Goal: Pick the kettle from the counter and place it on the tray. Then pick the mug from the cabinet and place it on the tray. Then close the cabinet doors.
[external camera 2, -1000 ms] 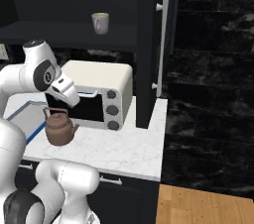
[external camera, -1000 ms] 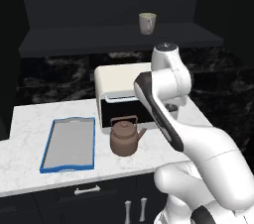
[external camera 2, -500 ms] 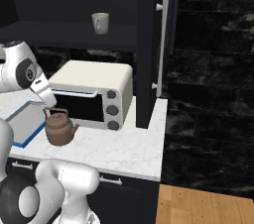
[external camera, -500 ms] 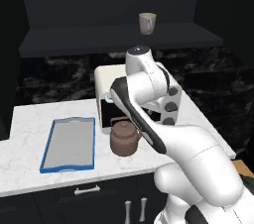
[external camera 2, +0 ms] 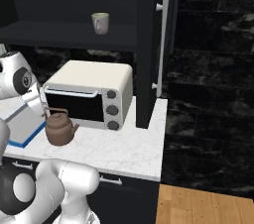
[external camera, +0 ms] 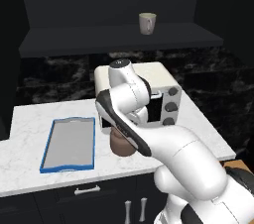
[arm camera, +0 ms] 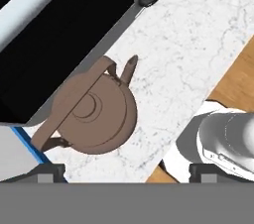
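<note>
The brown kettle (arm camera: 94, 111) stands upright on the white marble counter (arm camera: 193, 39), just in front of the toaster oven, spout toward the counter's right. My gripper (arm camera: 126, 172) hangs open above it, nothing between its fingers; the kettle lies off toward the left fingertip (arm camera: 47, 171). From the right base the kettle (external camera 2: 59, 128) shows whole; from the left base my arm covers most of the kettle (external camera: 121, 147). The blue-rimmed tray (external camera: 69, 143) lies bare to the kettle's left. The mug (external camera: 147, 23) sits on the open cabinet's dark shelf (external camera: 119, 37).
A cream toaster oven (external camera 2: 92, 94) stands right behind the kettle. The open right cabinet door (external camera 2: 148, 49) with its silver bar handle (external camera 2: 162, 44) juts out past the oven. The counter's front edge and wooden floor (arm camera: 233, 79) lie close below the kettle.
My arm has swung left and down from beside the oven to over the kettle. The kettle, tray and mug have not moved. The gripper stays open.
</note>
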